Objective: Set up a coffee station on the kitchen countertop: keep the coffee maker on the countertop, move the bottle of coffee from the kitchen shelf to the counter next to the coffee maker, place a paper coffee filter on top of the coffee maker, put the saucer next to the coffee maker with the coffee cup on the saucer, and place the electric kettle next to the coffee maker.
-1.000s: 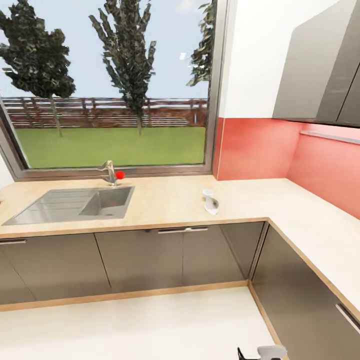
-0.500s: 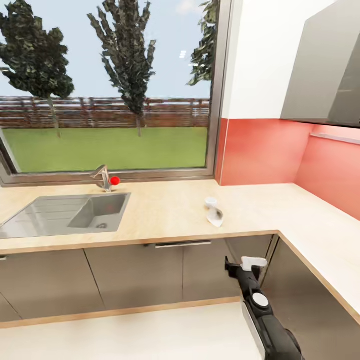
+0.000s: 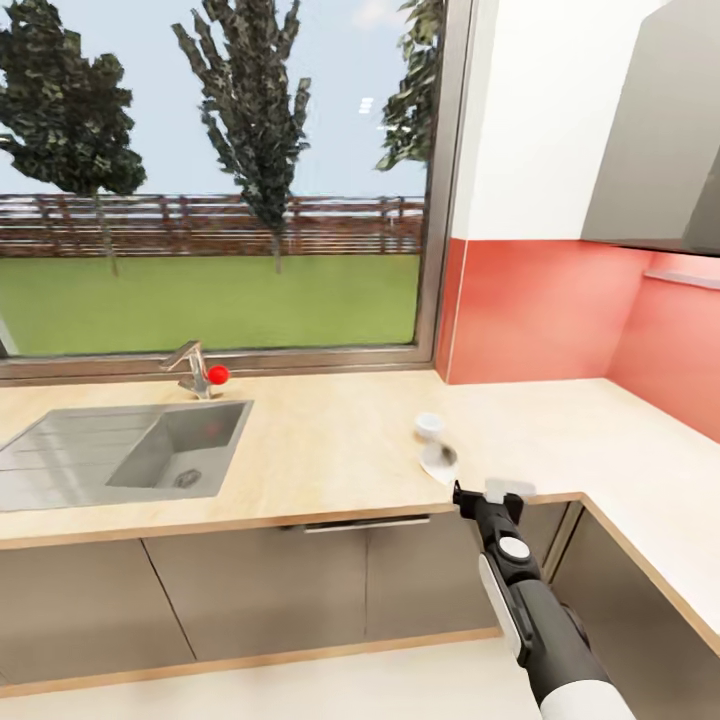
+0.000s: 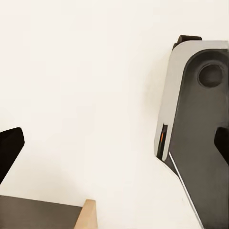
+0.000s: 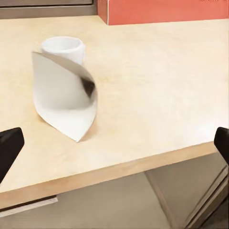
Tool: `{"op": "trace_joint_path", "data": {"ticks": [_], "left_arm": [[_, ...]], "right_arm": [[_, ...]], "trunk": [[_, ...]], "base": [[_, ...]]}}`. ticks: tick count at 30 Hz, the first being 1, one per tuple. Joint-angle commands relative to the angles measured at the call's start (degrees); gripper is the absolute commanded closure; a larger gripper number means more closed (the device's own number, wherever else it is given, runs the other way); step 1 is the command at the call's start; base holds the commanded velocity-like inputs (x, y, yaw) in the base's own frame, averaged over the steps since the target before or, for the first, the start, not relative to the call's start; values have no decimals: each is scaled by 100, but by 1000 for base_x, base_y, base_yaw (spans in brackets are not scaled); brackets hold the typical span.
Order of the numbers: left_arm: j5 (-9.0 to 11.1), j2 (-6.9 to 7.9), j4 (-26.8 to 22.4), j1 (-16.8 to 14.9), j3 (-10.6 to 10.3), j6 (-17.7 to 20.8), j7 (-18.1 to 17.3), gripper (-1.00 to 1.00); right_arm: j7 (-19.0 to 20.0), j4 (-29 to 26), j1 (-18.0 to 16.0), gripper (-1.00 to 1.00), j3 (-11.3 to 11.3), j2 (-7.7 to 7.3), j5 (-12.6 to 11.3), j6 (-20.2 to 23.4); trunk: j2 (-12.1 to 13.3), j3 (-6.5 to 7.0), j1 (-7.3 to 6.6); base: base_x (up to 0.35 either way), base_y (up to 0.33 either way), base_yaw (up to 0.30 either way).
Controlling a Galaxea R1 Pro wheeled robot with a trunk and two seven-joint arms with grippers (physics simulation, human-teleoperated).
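Paper coffee filter [image 3: 439,461], a curled white cone, on the wooden desk [image 3: 330,440] near the front edge, at 5 o'clock from the view's centre. In the right wrist view the paper coffee filter [image 5: 67,98] partly hides a white coffee cup [image 5: 63,49] just behind it; the two are a small gap apart. In the head view the coffee cup [image 3: 428,426] sits at 12 o'clock from the filter. Right claw [image 3: 487,495] hovers at the desk edge, at 5 o'clock from the filter, close but apart; its fingers are spread wide and hold nothing. Sink [image 3: 115,455] lies at 9 o'clock, with a tap [image 3: 190,366] behind it under the window [image 3: 215,180]. Left claw [image 4: 114,148]: fingertips wide apart over the pale floor [image 4: 86,86], holding nothing, beside the robot's grey base [image 4: 195,133].
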Motion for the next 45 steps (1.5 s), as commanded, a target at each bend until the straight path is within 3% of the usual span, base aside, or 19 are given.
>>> {"op": "trace_joint_path", "data": {"ticks": [1,8,12,22,45], "left_arm": [[-49,1,9,29,45,-19,4,-100],[-89,-35,130,267,2,93,1,-100],[-92,-40,119,324,1,93,17,-100],[-93,-42,117,339,1,93,22,-100],[-93,-43,152,349,1,96,22,-100]], "right_arm": [[-24,-6,-5,-100,0,-1,13,36],[-23,133,-4,-100,-117,-49,23,36],[-25,131,-2,-100,-2,43,26,61],[-30,39,0,-100,19,43,26,58],[-38,775,0,-100,19,37,25,43]], "trunk": [[-12,-13,7],[-12,-13,7],[-12,-13,7],[-12,-13,7],[-12,-13,7]], "base": [[337,0,0],[210,0,0],[253,0,0],[278,-102,0],[52,-6,0]]}}
